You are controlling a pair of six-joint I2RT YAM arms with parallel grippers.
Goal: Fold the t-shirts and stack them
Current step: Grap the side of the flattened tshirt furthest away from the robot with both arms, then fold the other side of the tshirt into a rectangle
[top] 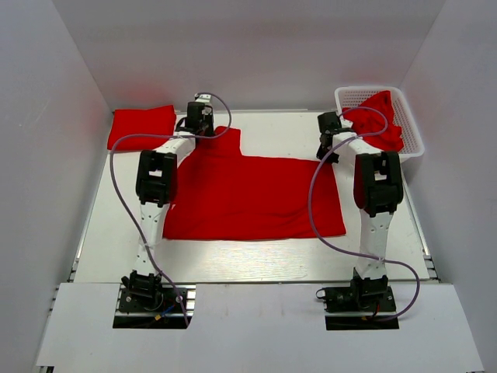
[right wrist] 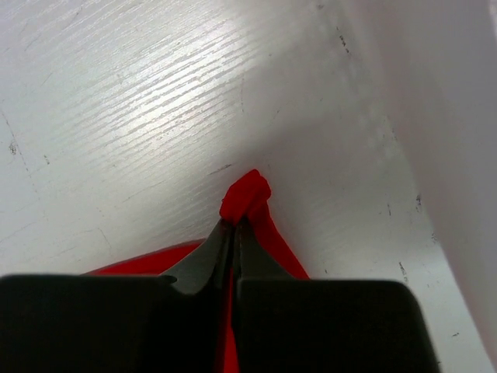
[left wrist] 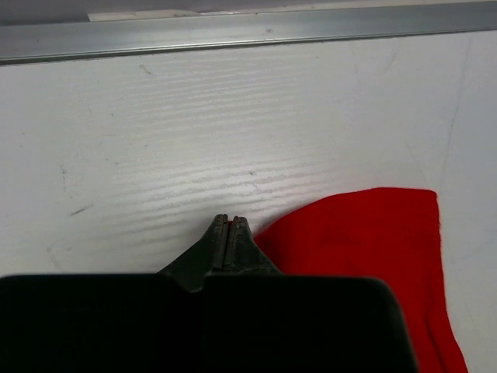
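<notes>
A red t-shirt [top: 256, 194] lies spread flat on the white table, with one sleeve reaching towards the back left. My left gripper [top: 200, 116] is shut at the shirt's far left corner. In the left wrist view a sliver of red cloth shows between the closed fingertips of the left gripper [left wrist: 231, 221], and the sleeve [left wrist: 365, 249] lies to the right. My right gripper [top: 330, 128] is shut on the shirt's far right corner. In the right wrist view a bunch of red cloth [right wrist: 245, 194] sticks out past the tips of the right gripper [right wrist: 235, 225].
A folded red t-shirt [top: 141, 127] lies at the back left corner. A white mesh basket [top: 413, 132] at the back right holds a crumpled red t-shirt [top: 380, 116]. White walls close in the table on three sides. A metal rail [left wrist: 233, 35] runs along the far edge.
</notes>
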